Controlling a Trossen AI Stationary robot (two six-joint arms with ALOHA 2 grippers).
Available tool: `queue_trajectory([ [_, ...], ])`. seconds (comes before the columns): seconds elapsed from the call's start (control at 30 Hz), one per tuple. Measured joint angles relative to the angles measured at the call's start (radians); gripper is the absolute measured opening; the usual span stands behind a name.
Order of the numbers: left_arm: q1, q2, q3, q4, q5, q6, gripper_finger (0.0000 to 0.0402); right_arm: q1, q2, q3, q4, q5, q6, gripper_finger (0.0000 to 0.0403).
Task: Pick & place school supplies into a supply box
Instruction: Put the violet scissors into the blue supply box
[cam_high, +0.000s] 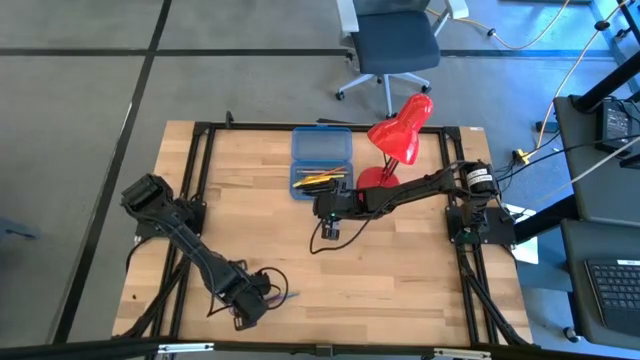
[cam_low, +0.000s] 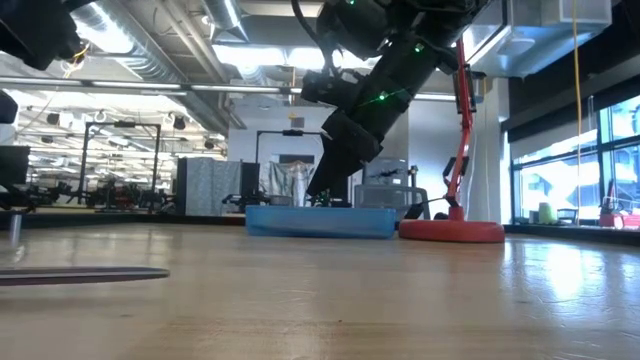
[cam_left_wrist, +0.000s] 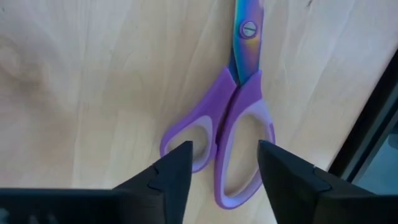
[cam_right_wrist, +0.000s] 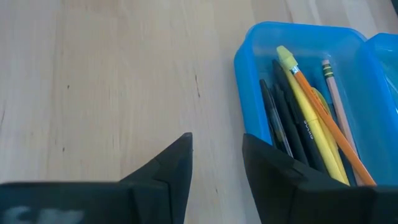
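The purple-handled scissors (cam_left_wrist: 239, 118) lie flat on the wood near the table's near edge, with their iridescent blades pointing away from my left gripper. My left gripper (cam_left_wrist: 224, 165) is open and points down over them, one finger on either side of the handle loops. In the high view it (cam_high: 250, 300) is at the near left. The blue supply box (cam_high: 321, 160) lies open at the far middle, with pencils and pens (cam_right_wrist: 311, 124) lying inside. My right gripper (cam_right_wrist: 216, 155) is open and empty, just on the near side of the box's wall (cam_right_wrist: 245, 81).
A red desk lamp (cam_high: 400, 135) stands to the right of the box, with its base (cam_low: 452, 230) on the table. The right arm (cam_high: 420, 185) reaches in past the lamp's base. Bare wood lies between the two grippers. The black table frame (cam_high: 200, 170) runs along the sides.
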Motion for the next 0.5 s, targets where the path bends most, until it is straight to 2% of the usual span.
queue_trajectory([
  [0.2,-0.004,0.000,0.000,0.023,-0.001,-0.024,0.0205,0.000,0.000,0.000,-0.002,0.000,0.000,0.0145],
  [0.3,-0.013,0.000,0.000,0.033,-0.004,-0.054,0.0209,0.000,0.000,0.000,-0.005,0.000,0.000,0.0145],
  [0.43,-0.026,0.000,0.000,0.027,-0.005,-0.005,0.0209,0.000,0.000,0.000,-0.007,0.000,0.000,0.0145],
  [0.5,-0.032,0.000,0.000,0.026,-0.036,-0.011,0.0206,0.000,0.000,0.000,-0.007,0.000,0.000,0.0145],
])
